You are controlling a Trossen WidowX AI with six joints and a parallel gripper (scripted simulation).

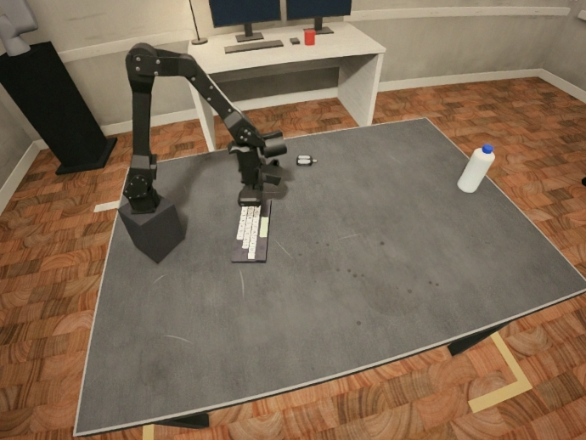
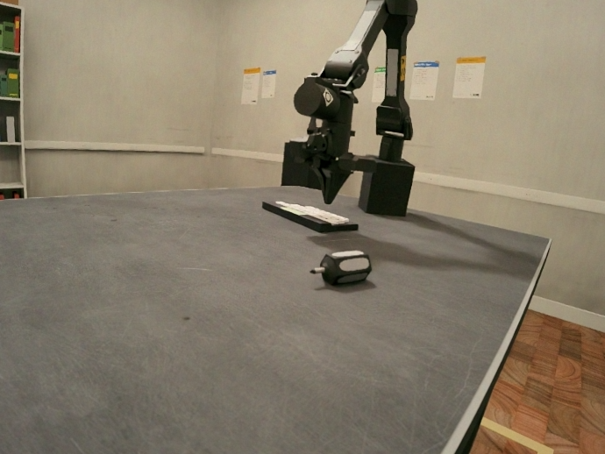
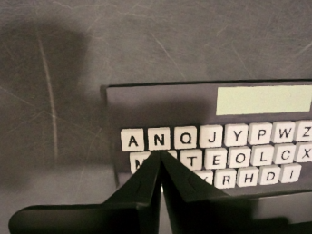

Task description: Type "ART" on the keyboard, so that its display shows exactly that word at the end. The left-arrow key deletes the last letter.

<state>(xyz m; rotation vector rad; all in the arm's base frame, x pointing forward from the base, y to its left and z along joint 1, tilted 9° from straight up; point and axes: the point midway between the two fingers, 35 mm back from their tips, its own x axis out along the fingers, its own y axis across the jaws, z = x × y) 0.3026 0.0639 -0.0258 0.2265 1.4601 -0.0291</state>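
my gripper (image 3: 159,157) is pressed fully together with nothing in it, the two fingers making one blunt point for poking keys. the keyboard (image 1: 250,232) lies flat on the table (image 1: 378,227), just in front of my base, and i hang over its near end; from the side my tip looks a little above the keys, not touching.

through the wrist view the tip sits at the lower edge of the top row, about under the middle of the n key (image 3: 159,139). the display (image 3: 264,100) is blank, so no letter is in yet and a comes first.

the risk is plain: if i go straight down from here, i may hit n, or clip the partly hidden key below. any of those means a wrong letter and a trip to the arrow key, which is out of view now. i should shift toward a's middle before pressing.
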